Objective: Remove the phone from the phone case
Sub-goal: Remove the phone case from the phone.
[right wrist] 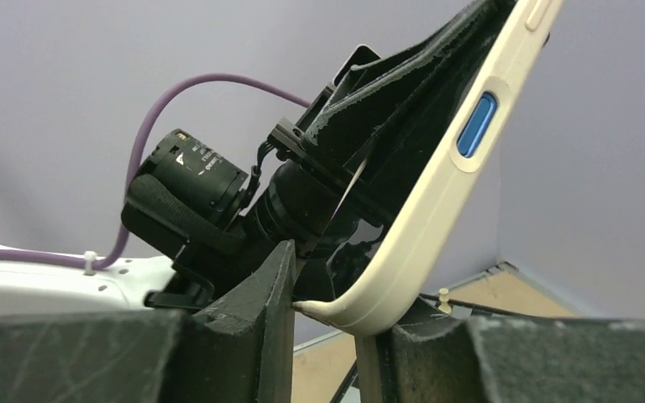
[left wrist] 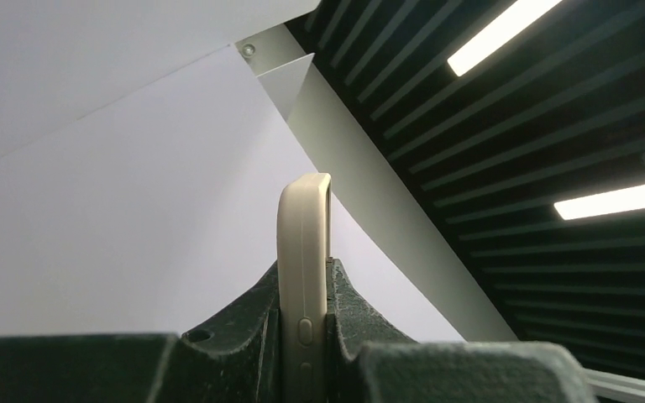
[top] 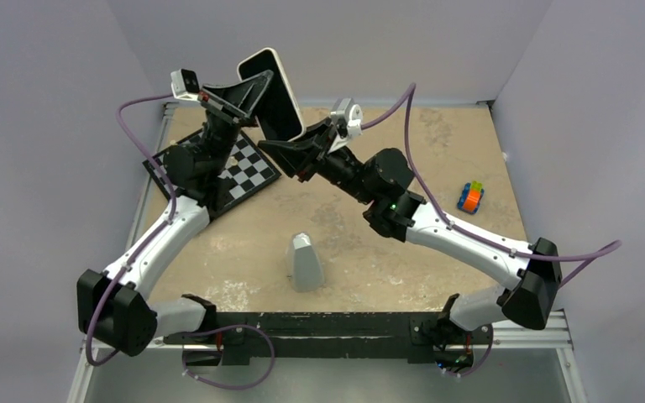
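Note:
The phone (top: pixel 279 99), black screen framed by the whitish rim of the phone case (top: pixel 260 54), is held up on end above the table's far left. My left gripper (top: pixel 257 91) is shut across its faces; the left wrist view shows the case's cream edge (left wrist: pixel 304 227) clamped between the left gripper's (left wrist: pixel 304 290) fingers. My right gripper (top: pixel 300 144) is at the lower corner. In the right wrist view the case's corner (right wrist: pixel 386 277) sits between the right gripper's (right wrist: pixel 332 290) fingers, its lip tip touching the left finger (right wrist: pixel 277 294). The case has a blue side button (right wrist: pixel 476 124).
A chessboard (top: pixel 248 175) lies under the left arm. A grey tapered block (top: pixel 305 262) stands mid-table near the front. A small colourful toy (top: pixel 470 197) lies at the right. Walls close the back and both sides.

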Robot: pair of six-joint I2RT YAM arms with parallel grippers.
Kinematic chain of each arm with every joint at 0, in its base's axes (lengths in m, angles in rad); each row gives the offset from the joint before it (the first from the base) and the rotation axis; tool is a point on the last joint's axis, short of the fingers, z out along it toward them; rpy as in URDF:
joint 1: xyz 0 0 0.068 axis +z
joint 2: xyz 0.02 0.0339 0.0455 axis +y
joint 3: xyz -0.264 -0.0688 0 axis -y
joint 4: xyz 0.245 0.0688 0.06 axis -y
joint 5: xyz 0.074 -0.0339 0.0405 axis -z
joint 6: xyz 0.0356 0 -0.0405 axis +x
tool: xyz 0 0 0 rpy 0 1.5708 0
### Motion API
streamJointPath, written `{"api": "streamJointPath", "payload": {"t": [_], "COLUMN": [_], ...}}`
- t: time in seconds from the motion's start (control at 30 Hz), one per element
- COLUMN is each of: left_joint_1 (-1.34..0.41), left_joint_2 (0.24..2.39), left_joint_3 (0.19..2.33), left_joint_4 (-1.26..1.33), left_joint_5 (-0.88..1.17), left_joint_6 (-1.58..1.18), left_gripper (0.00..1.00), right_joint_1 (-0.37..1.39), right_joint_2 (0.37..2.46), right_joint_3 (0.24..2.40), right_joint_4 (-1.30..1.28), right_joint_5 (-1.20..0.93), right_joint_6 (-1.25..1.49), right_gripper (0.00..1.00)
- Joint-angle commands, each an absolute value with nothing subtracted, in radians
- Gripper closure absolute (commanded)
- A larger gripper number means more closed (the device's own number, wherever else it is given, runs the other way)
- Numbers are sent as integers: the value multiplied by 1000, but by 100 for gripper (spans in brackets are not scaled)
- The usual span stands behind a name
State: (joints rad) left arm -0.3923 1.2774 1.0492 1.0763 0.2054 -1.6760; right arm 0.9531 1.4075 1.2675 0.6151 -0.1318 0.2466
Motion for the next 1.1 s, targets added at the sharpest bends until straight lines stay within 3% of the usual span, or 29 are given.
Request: {"api": "streamJointPath", "payload": {"t": [0.0,0.27,0.6,0.77,0.93,1.0,1.07], "left_joint_1": [-410,-410,-408,-407,-386,-368,-355], "left_joint_2": [1064,995,1003,1020,1043,1027,1012], "left_joint_3": [1043,1029,1040,1049,1065,1075,1096], "left_joint_4": [835,640,651,682,758,712,646], "left_joint_5": [241,285,330,370,423,440,458], "left_joint_6": [-1742,-1767,-1762,-1755,-1671,-1578,-1487], "left_gripper": [100,100,100,100,100,100,100], "right_joint_1": [928,949,943,922,874,862,844], "right_joint_2": [1464,1553,1548,1511,1440,1393,1350], "right_joint_3": [1246,1165,1138,1127,1138,1112,1082], "right_joint_4": [568,768,792,737,554,506,457], "right_joint_5": [226,438,340,262,48,-26,-106], "right_joint_6": [-62,-469,-628,-541,-307,-207,-108], "right_gripper": [100,100,100,100,100,94,80]}}
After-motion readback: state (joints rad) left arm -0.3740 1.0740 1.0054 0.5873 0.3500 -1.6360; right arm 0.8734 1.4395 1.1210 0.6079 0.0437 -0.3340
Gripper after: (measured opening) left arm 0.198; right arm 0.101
